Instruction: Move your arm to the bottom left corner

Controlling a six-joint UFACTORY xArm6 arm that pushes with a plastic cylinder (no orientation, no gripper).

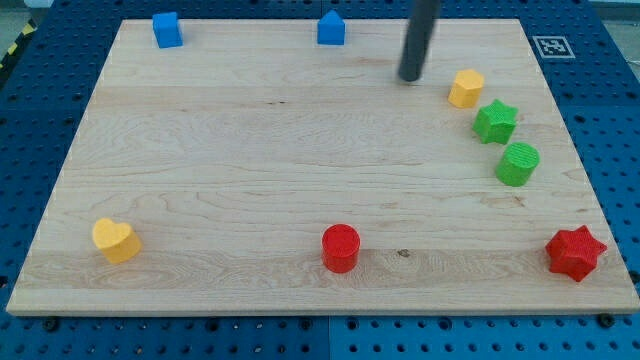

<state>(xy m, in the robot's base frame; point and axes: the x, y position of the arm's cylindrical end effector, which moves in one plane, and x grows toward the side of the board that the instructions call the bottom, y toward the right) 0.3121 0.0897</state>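
Note:
My dark rod comes down from the view's top and my tip [410, 78] rests on the wooden board [250, 150] near the top, right of centre. A yellow hexagonal block [465, 88] lies just right of the tip. A green star [495, 122] and a green cylinder [518, 164] lie below and right of it. A yellow heart [116, 240] sits near the board's bottom left corner, far from the tip.
A blue cube [167, 30] and a blue house-shaped block [331, 28] stand at the top edge. A red cylinder [340, 247] sits at bottom centre and a red star [575, 252] at bottom right. A marker tag [552, 46] lies off the top right corner.

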